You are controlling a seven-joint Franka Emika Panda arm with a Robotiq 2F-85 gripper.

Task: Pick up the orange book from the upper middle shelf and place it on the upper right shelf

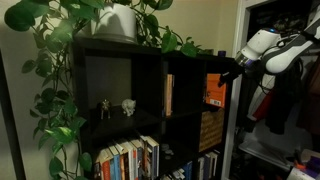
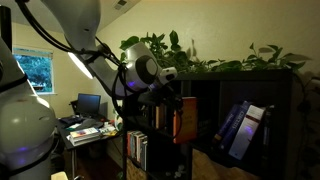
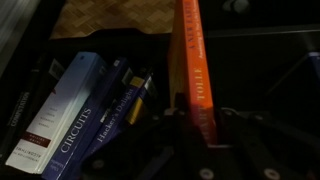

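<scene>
One orange book (image 3: 192,70) is pinched in the claw (image 3: 196,128), its long side standing up. The upper right shelf (image 1: 190,90) looks to lie straight ahead of the claw. Blue books (image 2: 240,128) lean just beside it.

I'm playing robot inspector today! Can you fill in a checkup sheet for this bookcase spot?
Surface: black bookcase, cube cells.
Job's things: orange book upright at the upper right shelf, beside leaning blue books; upper middle shelf holds a tan book.
Clutter: figurines, woven basket, lower-row books, leafy plant on top.
Hand: shut on the orange book.
Cables: dark cable along the arm.
Surroundings: desk with monitor.
</scene>
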